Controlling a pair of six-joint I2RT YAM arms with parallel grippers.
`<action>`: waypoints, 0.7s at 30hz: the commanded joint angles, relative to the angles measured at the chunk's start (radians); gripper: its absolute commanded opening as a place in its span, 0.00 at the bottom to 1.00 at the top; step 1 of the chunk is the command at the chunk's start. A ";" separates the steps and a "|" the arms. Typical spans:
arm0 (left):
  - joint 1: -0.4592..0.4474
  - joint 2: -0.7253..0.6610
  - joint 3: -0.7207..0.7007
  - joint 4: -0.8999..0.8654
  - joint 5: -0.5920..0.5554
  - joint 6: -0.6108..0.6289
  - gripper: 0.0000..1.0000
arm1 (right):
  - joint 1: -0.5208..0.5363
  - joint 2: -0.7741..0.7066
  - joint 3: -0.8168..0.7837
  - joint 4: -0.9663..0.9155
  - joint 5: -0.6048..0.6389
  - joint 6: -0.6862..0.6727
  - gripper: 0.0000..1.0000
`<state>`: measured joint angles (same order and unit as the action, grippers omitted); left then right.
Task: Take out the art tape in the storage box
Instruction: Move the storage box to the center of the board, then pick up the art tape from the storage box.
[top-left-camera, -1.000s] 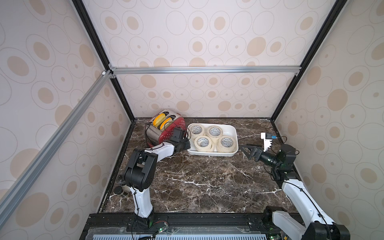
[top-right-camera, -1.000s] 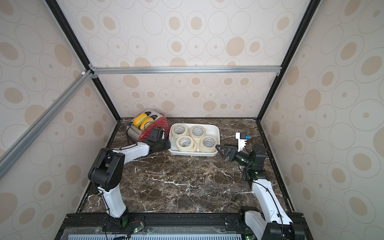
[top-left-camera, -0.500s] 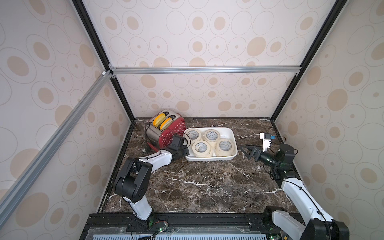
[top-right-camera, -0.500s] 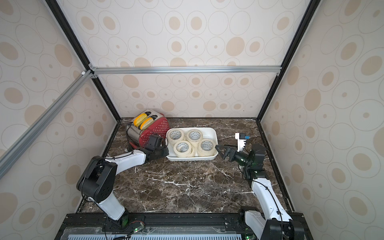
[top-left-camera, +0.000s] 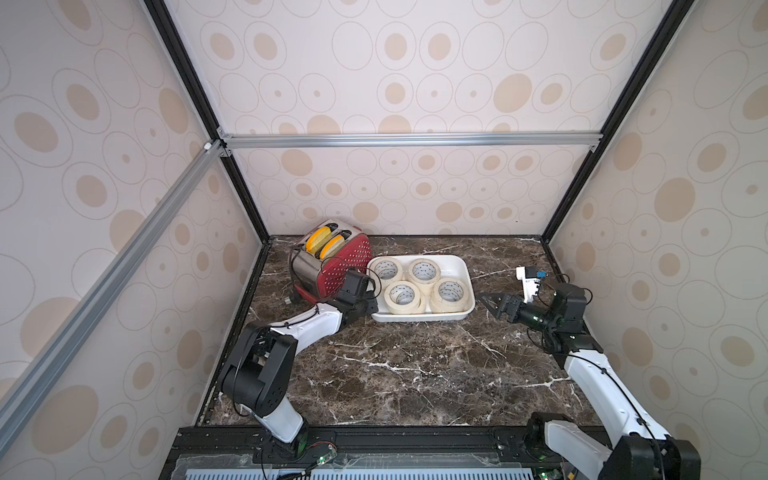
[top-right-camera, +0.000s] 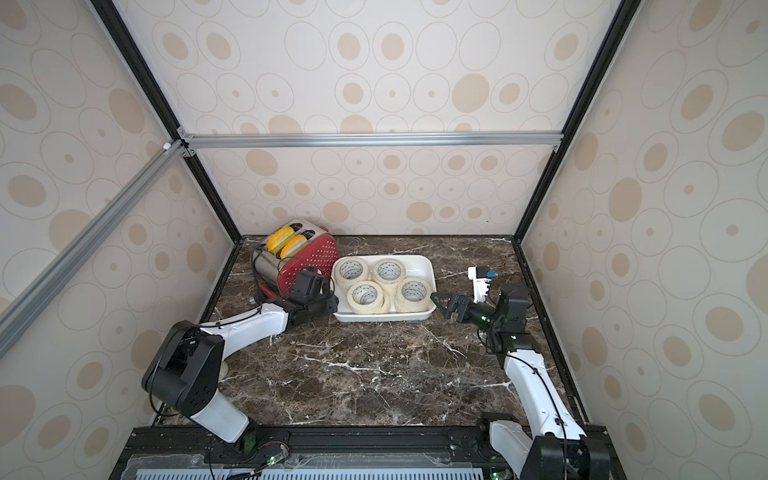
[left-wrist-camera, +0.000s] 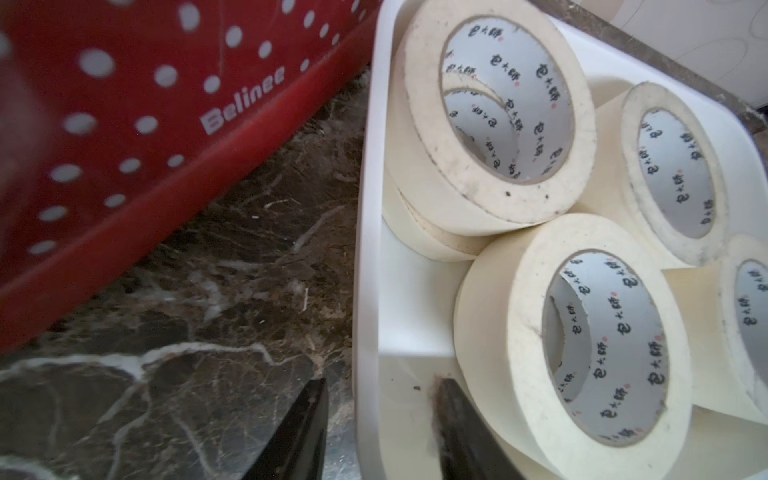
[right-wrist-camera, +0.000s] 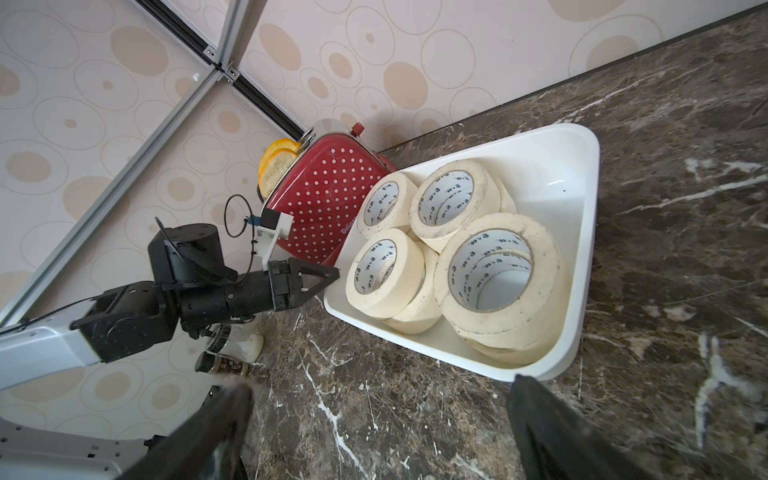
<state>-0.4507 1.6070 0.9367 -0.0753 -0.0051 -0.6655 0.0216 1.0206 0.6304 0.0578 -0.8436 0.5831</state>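
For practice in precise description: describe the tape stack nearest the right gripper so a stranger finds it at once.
On the marble table, a white box beside the red toaster holds four stacks of cream tape. This stack fills the front corner farthest from the toaster. It alone sits right by the right gripper.

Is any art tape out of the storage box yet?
No, all inside: four stacks of art tape sit in the storage box; none lies on the marble table.
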 joint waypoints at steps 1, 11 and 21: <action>-0.005 -0.037 0.054 -0.084 -0.046 0.085 0.56 | 0.002 0.003 0.032 -0.100 0.033 -0.046 0.99; -0.076 0.031 0.228 -0.245 -0.056 0.205 0.73 | 0.006 0.004 0.045 -0.221 0.099 -0.100 0.99; -0.136 0.211 0.427 -0.375 -0.159 0.253 0.83 | 0.007 0.012 0.035 -0.222 0.098 -0.097 0.99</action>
<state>-0.5877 1.7920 1.3067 -0.3645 -0.0948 -0.4477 0.0223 1.0313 0.6460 -0.1543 -0.7494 0.4999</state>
